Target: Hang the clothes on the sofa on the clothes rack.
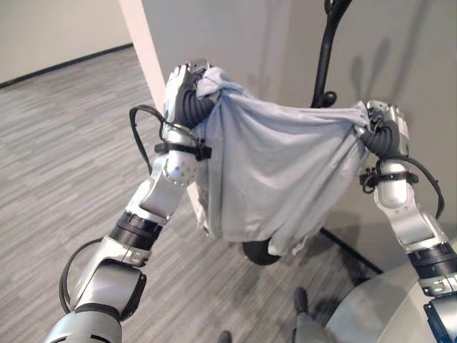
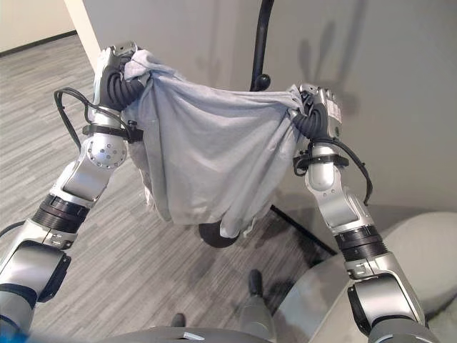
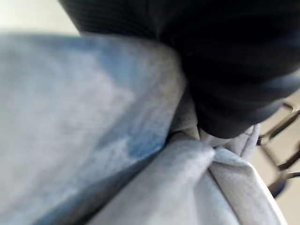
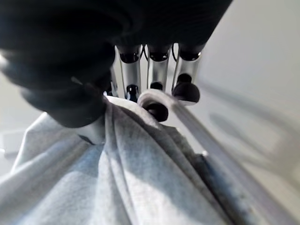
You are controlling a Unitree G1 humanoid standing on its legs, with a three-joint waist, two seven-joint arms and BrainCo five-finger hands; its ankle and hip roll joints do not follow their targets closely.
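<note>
A light grey garment (image 1: 275,171) hangs spread between my two raised hands, its lower edge sagging above the floor. My left hand (image 1: 187,86) is shut on a bunched corner of the garment at the upper left. My right hand (image 1: 382,127) is shut on the other corner at the right; in the right wrist view its fingers (image 4: 157,75) curl over the garment's cloth (image 4: 122,178). The black clothes rack (image 1: 327,53) stands just behind the garment, its curved pole rising above the top edge and its round base (image 1: 258,252) showing below the hem.
A grey wall (image 1: 400,50) stands right behind the rack, with a cream pillar (image 1: 146,50) at the left. Grey carpet floor (image 1: 64,150) stretches out to the left. A grey sofa's corner (image 2: 421,250) sits at the lower right.
</note>
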